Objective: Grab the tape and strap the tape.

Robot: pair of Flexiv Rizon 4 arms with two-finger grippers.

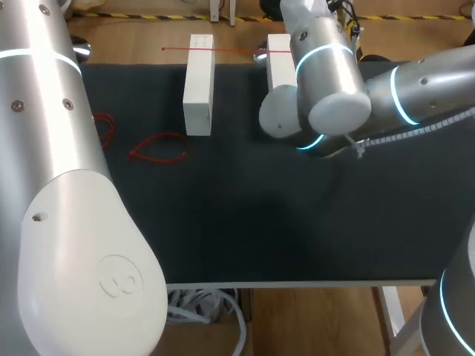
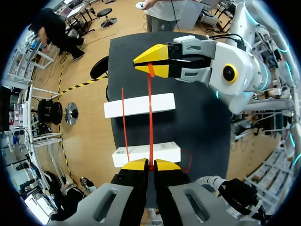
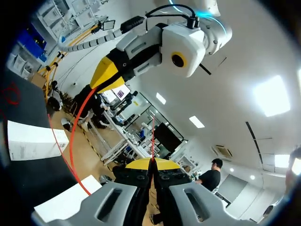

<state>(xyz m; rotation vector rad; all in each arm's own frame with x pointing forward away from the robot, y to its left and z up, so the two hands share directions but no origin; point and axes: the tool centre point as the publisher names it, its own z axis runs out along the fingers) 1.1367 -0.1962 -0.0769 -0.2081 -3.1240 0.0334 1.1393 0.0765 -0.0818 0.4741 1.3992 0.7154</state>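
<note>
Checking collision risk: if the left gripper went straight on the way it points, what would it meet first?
Probably the right gripper, holding the far end of the red tape. The white blocks seem to lie below that line.

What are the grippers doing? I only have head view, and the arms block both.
Observer: In the left wrist view, the left gripper is shut on the red tape.
Operator: And the right?
Observer: The right gripper is shut on the same strand, facing the left one.
Operator: Slack?
Observer: The strand sags in a curve between them, passing over the near white block and the far white block.
</note>
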